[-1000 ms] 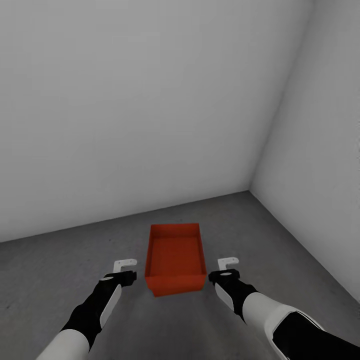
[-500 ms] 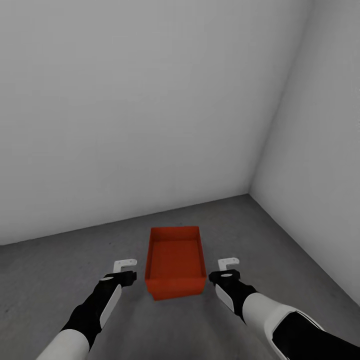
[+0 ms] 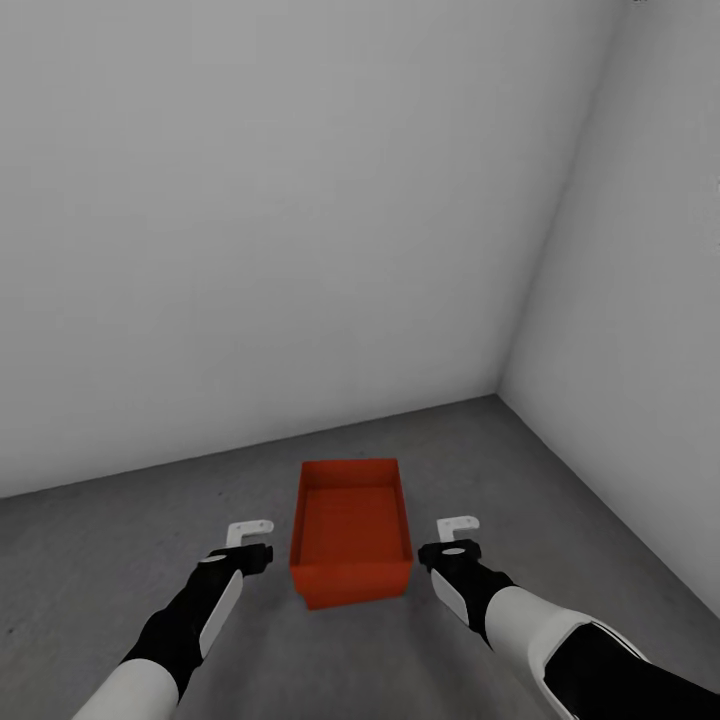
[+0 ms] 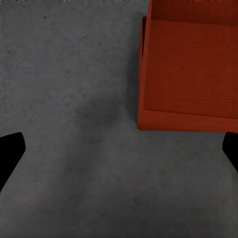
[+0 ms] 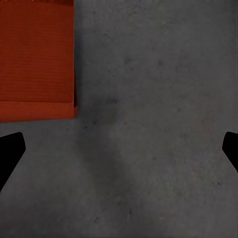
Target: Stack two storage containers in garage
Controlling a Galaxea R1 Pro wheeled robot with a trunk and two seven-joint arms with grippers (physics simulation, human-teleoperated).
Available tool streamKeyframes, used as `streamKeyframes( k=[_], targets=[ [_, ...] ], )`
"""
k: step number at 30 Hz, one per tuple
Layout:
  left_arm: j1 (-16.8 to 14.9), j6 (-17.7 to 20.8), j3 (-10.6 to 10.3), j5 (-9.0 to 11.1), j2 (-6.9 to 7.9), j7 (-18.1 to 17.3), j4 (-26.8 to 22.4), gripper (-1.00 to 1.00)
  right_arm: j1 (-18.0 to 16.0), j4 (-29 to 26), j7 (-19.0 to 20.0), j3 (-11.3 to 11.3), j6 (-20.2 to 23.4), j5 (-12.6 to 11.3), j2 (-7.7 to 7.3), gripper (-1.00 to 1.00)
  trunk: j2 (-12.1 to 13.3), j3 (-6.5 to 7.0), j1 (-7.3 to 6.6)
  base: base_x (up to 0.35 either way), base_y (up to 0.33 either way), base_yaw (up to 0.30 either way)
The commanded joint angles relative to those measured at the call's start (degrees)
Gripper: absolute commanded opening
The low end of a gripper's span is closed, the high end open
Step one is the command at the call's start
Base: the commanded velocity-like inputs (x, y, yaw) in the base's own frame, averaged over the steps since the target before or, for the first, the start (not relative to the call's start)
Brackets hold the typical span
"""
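Storage container [image 3: 351, 535] on concrete floor [image 3: 560, 500], nothing inside, between two wide-spread, unladen end effectors

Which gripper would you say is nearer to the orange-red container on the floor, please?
Left, slightly. The left gripper sits just beside the container's left wall; the right gripper flanks the right wall with a somewhat wider gap. Neither touches it.

The garage corner is seen from above by the head view, pitched down toward 12 o'clock. The floor [image 3: 560, 480] is viewed straight down at close range from both wrist views. A storage container [image 3: 350, 530] [image 4: 188, 69] [image 5: 34, 59] is shared by all three.
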Motion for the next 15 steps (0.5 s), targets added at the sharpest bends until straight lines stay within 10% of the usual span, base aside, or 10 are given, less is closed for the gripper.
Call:
streamKeyframes(
  k=[1, 15],
  targets=[
    [0.0, 0.2, -0.2, 0.6, 0.04, 0.5, -0.1, 1.00, 0.0, -0.1, -0.3, 0.5, 0.4, -0.3, -0.01, 1.00, -0.1, -0.01, 0.03, 0.000, 0.000, 0.000],
    [0.0, 0.3, -0.2, 0.6, 0.30, 0.5, 0.1, 1.00, 0.0, -0.1, -0.1, 0.5, 0.6, -0.4, -0.03, 1.00, -0.1, 0.15, 0.03, 0.000, 0.000, 0.000]
  ],
)
